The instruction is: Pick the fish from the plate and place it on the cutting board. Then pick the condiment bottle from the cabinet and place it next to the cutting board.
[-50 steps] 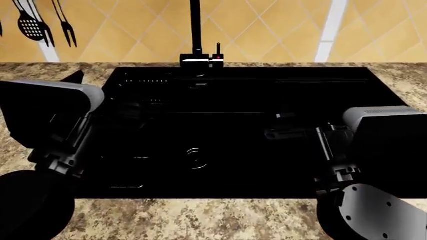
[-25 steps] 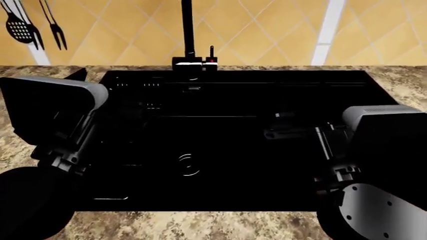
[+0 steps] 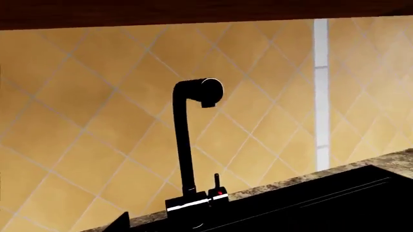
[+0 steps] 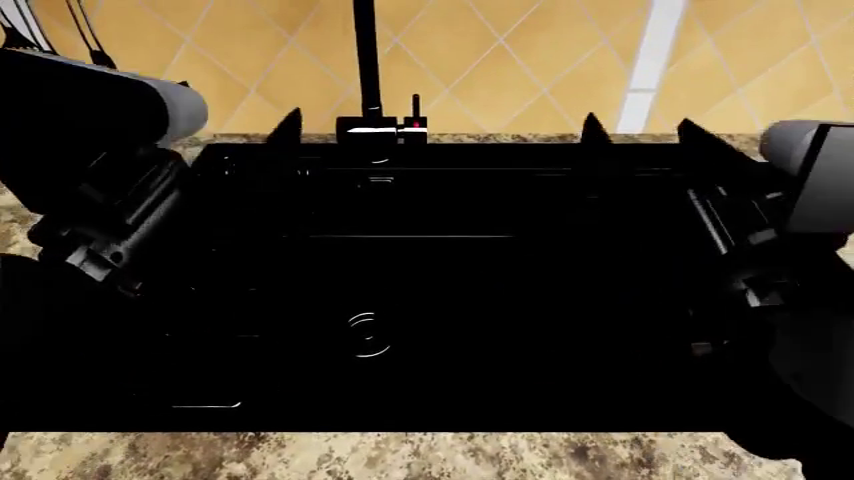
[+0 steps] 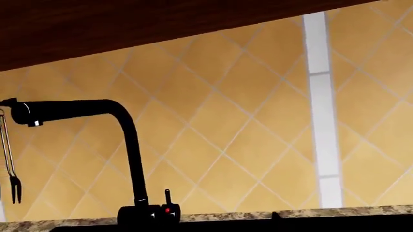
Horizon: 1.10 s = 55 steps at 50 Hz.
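Observation:
The fish, the plate, the cutting board and the condiment bottle are all out of view. Both arms are raised over a black sink. My left gripper shows one dark fingertip against the counter behind the sink, the same fingertip far off centre in the left wrist view. My right gripper shows two pointed fingertips standing well apart, with nothing between them. The black sink hides the rest of both grippers.
A black faucet with a red-dotted lever stands behind the sink. Speckled granite counter surrounds it. The wall is tan tile with a white strip. Utensils hang at the left, and a dark wood cabinet underside is overhead.
Both arms have lifted and reached toward the wall; their fingertips now stand at the sink's back edge. The head view has shifted, with the faucet and utensils further left.

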### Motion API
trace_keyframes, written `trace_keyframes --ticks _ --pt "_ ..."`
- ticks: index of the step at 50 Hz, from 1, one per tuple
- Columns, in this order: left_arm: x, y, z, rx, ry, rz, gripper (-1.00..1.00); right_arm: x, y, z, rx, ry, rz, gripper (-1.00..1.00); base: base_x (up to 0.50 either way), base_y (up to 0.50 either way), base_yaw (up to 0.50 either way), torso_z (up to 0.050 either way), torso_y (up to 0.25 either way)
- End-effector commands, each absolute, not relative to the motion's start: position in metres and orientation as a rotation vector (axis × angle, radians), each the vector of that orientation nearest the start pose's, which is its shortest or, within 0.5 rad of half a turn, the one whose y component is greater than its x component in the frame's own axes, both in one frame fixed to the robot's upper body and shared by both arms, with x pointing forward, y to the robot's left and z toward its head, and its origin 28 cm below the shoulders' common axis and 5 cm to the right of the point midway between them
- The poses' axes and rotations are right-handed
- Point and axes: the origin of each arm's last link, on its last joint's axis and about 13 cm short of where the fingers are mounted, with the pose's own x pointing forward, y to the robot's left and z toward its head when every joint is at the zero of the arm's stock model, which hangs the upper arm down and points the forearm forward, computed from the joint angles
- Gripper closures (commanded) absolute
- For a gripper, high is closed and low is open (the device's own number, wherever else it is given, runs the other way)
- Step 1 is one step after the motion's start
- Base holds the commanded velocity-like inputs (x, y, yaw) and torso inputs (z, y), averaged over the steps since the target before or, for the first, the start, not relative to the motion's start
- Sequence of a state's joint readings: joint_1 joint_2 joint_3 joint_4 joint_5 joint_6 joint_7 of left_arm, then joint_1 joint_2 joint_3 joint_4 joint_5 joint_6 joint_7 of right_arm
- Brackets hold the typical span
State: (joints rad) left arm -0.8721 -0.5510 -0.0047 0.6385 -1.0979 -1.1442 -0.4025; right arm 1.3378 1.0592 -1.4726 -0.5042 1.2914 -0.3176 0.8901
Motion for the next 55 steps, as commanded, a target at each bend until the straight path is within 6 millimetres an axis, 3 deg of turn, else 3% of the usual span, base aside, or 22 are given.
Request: trace_keyframes --ticks 1,7,16,27,42,47,55 --pt "0.237 0.253 0.340 0.090 -0.170 -0.432 -1.00 0.218 -0.135 0.289 0.142 -0.142 0.215 -1.00 0.00 0.00 0.00 0.000 0.000" --pt "0.238 0.259 0.363 0.088 -0.149 -0.450 -1.00 0.212 -0.141 0.305 0.113 -0.105 0.257 -1.00 0.18 0.00 0.00 0.000 0.000" --pt "0.224 0.260 0.386 0.062 -0.131 -0.538 -1.00 0.202 -0.138 0.312 0.038 -0.070 0.268 -1.00 0.05 0.00 0.00 0.000 0.001" --pt "0.185 0.258 0.438 0.083 -0.209 -0.701 -1.00 0.198 -0.133 0.319 0.012 -0.077 0.279 -1.00 0.00 0.00 0.00 0.000 0.000" --pt "0.143 0.249 0.476 0.192 -0.344 -0.788 -1.00 0.197 -0.131 0.322 0.008 -0.095 0.299 -1.00 0.00 0.00 0.00 0.000 0.000" --pt "0.141 0.248 0.483 0.216 -0.377 -0.767 -1.00 0.196 -0.129 0.323 0.006 -0.098 0.303 -1.00 0.00 0.00 0.00 0.000 0.000" --pt "0.158 0.244 0.505 0.226 -0.436 -0.668 -1.00 0.192 -0.129 0.326 -0.002 -0.099 0.320 -1.00 0.00 0.00 0.00 0.000 0.000"
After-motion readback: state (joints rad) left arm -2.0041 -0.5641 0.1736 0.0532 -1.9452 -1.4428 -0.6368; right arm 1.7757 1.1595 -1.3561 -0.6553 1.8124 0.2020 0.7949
